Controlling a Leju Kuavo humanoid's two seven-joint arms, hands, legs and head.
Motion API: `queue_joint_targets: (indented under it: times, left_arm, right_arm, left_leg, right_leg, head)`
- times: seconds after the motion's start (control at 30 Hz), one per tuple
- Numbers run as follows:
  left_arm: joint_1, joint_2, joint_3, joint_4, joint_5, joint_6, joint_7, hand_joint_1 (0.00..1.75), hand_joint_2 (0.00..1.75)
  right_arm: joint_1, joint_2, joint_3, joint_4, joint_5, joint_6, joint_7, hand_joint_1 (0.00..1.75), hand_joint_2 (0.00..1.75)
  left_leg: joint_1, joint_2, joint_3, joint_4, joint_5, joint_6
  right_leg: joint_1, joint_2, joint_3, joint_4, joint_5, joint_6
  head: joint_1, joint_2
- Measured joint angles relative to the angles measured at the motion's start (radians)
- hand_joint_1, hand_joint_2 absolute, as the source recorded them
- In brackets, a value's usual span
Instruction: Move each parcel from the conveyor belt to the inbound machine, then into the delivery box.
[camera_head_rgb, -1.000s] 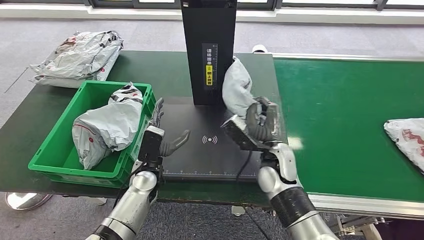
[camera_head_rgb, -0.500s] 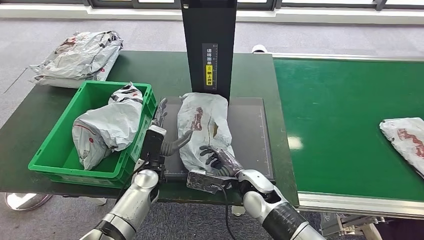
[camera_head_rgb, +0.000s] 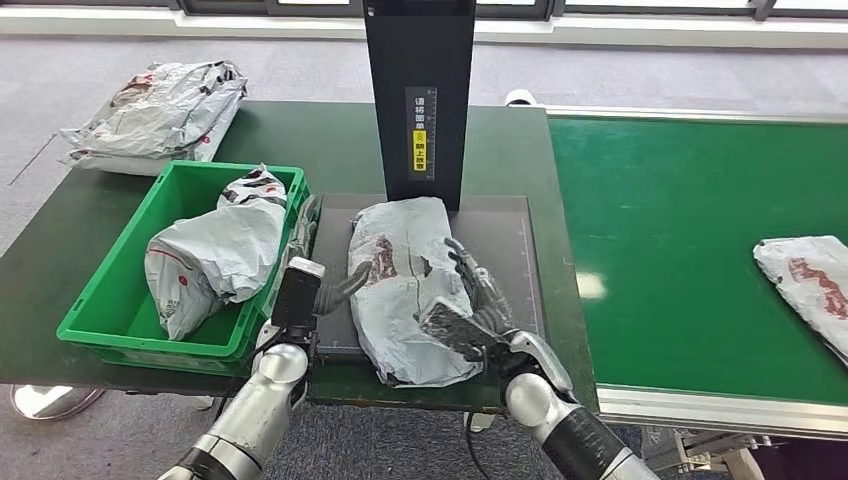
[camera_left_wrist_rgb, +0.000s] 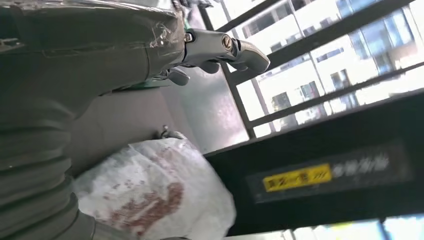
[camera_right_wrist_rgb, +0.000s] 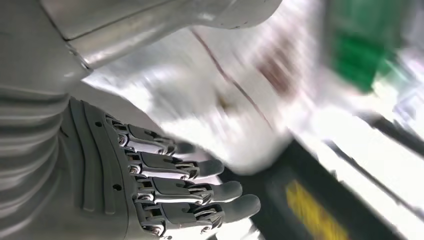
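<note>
Leftward, green crate (camera_head_rgb: 110, 310) holds one grey parcel (camera_head_rgb: 215, 250); both hands open, right hand (camera_head_rgb: 470, 300) moving just above scanner parcel (camera_head_rgb: 400, 280).

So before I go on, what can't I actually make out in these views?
- Right wrist view: parcel on the scanner plate smeared by motion blur.
- Head view: parcel on the belt cut off by the picture's edge.
- Head view: left hand partly hidden behind its wrist camera; grip unclear.
</note>
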Motion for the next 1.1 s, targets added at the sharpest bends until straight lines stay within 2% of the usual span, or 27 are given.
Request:
queue_joint_targets:
  times: [0.1,0.2,0.33,0.5,0.53,0.63,0.67,0.83,1.1]
  left_arm:
    - [-0.030,0.010,-0.050,0.051,-0.151,-0.008,0.062,0.00,1.75]
    - [-0.085,0.011,-0.109,0.136,-0.281,-0.058,0.123,0.00,1.75]
    - [-0.147,0.010,-0.175,0.247,-0.386,-0.130,0.168,0.00,1.75]
    - [-0.182,0.009,-0.217,0.322,-0.420,-0.169,0.187,0.01,1.75]
    - [-0.190,0.008,-0.225,0.336,-0.437,-0.192,0.198,0.25,1.75]
    - [-0.215,0.008,-0.252,0.383,-0.497,-0.292,0.238,1.55,1.75]
    - [-0.224,0.008,-0.259,0.397,-0.510,-0.321,0.245,1.75,1.75]
    - [-0.263,0.008,-0.282,0.450,-0.557,-0.387,0.257,1.75,1.75]
    - [-0.286,0.001,-0.288,0.465,-0.574,-0.326,0.283,1.75,1.75]
  right_arm:
    - [0.031,0.004,-0.069,-0.027,-0.090,-0.094,-0.096,0.00,1.75]
    - [0.065,0.014,-0.131,-0.057,-0.140,-0.148,-0.146,0.00,1.75]
    - [0.112,0.022,-0.193,-0.105,-0.169,-0.161,-0.158,0.00,1.75]
    - [0.140,0.023,-0.235,-0.136,-0.172,-0.161,-0.159,0.00,1.75]
    - [0.143,0.025,-0.242,-0.140,-0.173,-0.158,-0.159,0.00,1.75]
    - [0.154,0.034,-0.271,-0.157,-0.171,-0.148,-0.152,0.00,1.75]
    - [0.159,0.037,-0.283,-0.164,-0.169,-0.145,-0.147,0.00,1.75]
    - [0.177,0.047,-0.334,-0.206,-0.152,-0.124,-0.119,0.00,1.75]
    - [0.196,0.051,-0.362,-0.239,-0.142,-0.119,-0.107,0.00,1.75]
  left_leg:
    - [0.000,0.000,0.000,0.000,0.000,0.000]
    - [0.000,0.001,0.000,0.000,0.000,0.000]
    - [0.000,0.001,0.000,0.000,0.000,0.000]
    - [0.000,0.002,0.001,0.000,0.000,0.000]
    - [0.000,0.002,0.001,0.000,0.000,0.000]
    - [0.000,0.002,0.000,0.000,0.000,0.000]
    - [0.000,0.002,0.000,0.000,0.000,0.000]
    - [0.000,0.001,0.002,0.000,0.000,0.000]
    - [0.000,0.002,0.004,0.000,0.000,0.000]
  right_leg:
    - [0.000,0.000,0.000,0.000,0.000,0.000]
    - [0.000,0.000,0.000,0.000,0.001,0.000]
    - [0.000,0.000,0.000,0.000,0.001,0.001]
    - [0.000,0.001,0.000,0.000,0.001,0.000]
    - [0.000,0.001,0.000,0.000,0.001,0.000]
    - [0.000,0.001,0.000,0.000,0.001,0.000]
    - [0.000,0.001,0.000,0.000,0.001,0.000]
    - [0.000,0.000,0.003,0.000,0.001,0.001]
    - [0.000,0.000,0.004,0.000,0.001,0.000]
  head:
    - [0.000,0.000]
    - [0.000,0.000]
    - [0.000,0.000]
    - [0.000,0.000]
    - [0.000,0.000]
    - [0.000,0.000]
    - [0.000,0.000]
    - [0.000,0.000]
    - [0.000,0.000]
